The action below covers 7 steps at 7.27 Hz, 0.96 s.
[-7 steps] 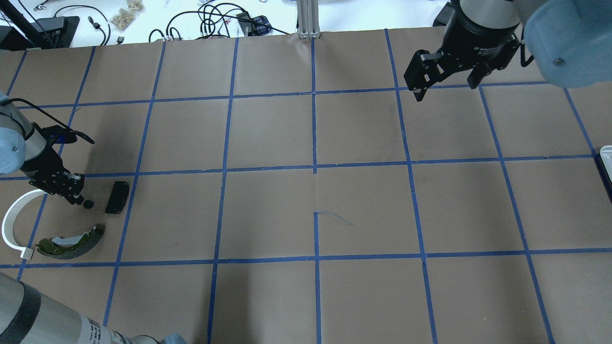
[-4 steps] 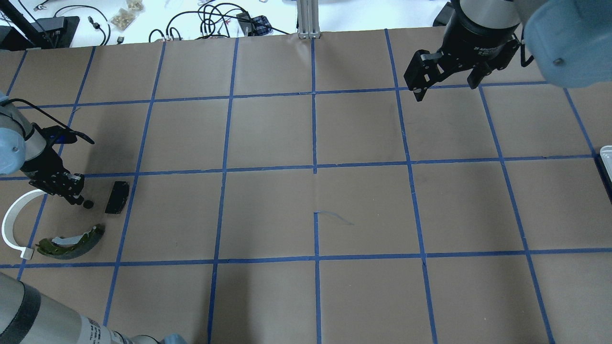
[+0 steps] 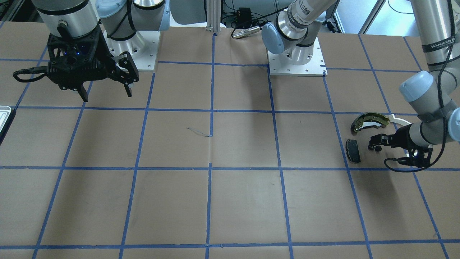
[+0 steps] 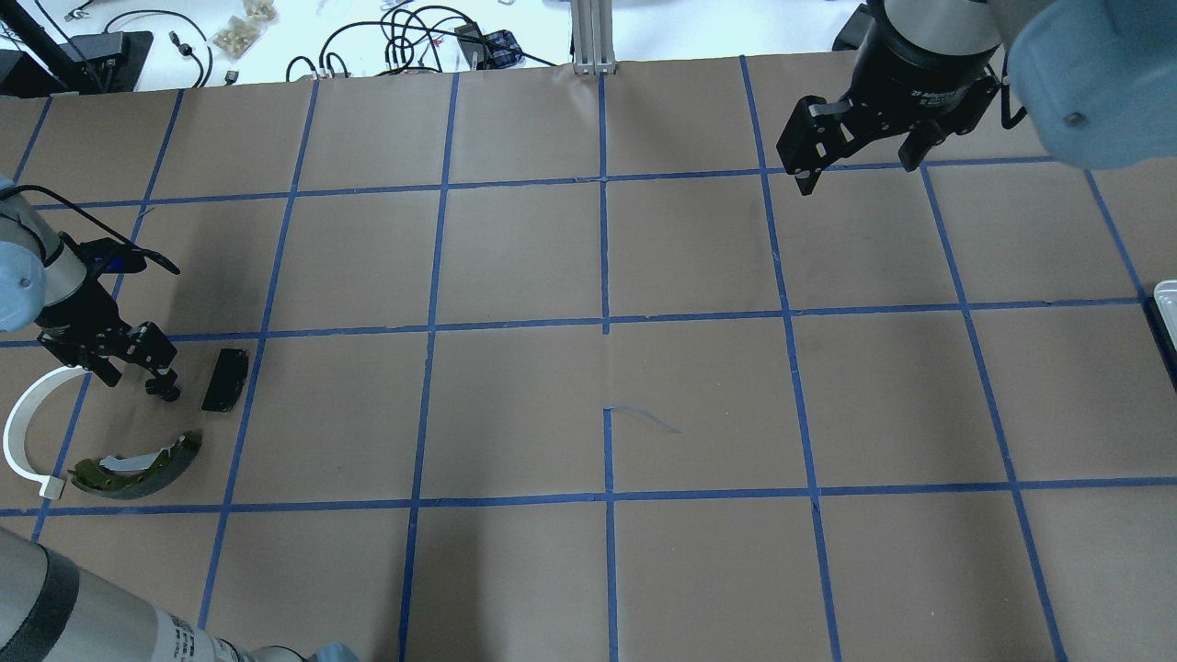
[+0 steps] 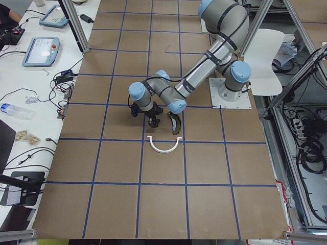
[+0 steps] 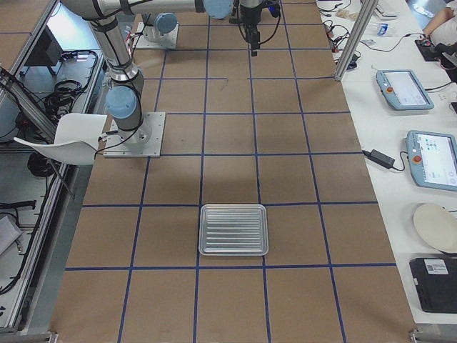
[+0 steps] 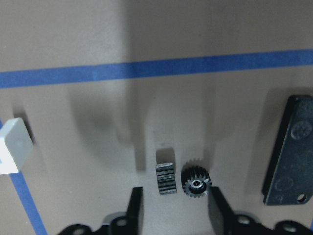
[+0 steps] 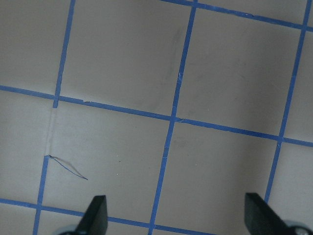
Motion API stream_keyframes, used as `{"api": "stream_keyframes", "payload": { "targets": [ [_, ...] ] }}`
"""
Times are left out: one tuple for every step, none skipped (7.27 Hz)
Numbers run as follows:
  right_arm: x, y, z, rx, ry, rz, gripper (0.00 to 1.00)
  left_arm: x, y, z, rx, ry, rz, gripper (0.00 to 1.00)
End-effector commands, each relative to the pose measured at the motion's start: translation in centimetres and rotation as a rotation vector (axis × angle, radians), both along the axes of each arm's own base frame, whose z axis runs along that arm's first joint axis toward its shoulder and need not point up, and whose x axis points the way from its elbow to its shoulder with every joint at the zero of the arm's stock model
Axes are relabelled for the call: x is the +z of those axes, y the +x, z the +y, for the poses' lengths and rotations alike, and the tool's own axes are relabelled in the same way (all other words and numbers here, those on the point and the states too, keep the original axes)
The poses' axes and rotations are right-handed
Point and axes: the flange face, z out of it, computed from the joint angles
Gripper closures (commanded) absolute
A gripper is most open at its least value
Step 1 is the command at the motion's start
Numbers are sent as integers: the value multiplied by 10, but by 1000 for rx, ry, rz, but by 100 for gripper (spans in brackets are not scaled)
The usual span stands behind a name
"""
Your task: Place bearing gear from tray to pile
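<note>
The left gripper (image 7: 174, 200) hangs low, jaws apart and empty, straddling the small black bearing gear (image 7: 196, 183) on the paper. The gear is just beside the pile's black pad (image 7: 288, 149) and well apart from the tray (image 6: 233, 230). Best to rise straight up, clipping nothing. The right gripper (image 4: 860, 175) hovers far off, jaws spread too.

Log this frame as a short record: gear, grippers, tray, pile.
pile: brake shoe, white arc, black pad
gear: lying beside the black pad, between the left gripper's fingers
left gripper: open, low over the gear
right gripper: open, empty, far from the pile
tray: far on the robot's right, nothing seen in it
</note>
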Motion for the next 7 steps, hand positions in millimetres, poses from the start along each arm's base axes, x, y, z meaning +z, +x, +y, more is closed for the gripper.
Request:
{"api": "stream_keyframes", "payload": {
  "targets": [
    [0,0,0,1,0,0,0,51,-26,-27,-29,-22,23,0],
    [0,0,0,1,0,0,0,82,-57,-38,11,-9,25,0],
    [0,0,0,2,1,0,0,123,-87,-49,23,-80,32,0],
    [0,0,0,1,0,0,0,156,-126,-66,-27,-134,14,0],
    [0,0,0,1,0,0,0,195,-176,-70,-24,-133,0,0],
    [0,0,0,1,0,0,0,237,-216,-66,2,-169,-20,0],
    [-1,0,0,1,2,0,0,270,-247,-54,-32,-217,-31,0]
  ]
}}
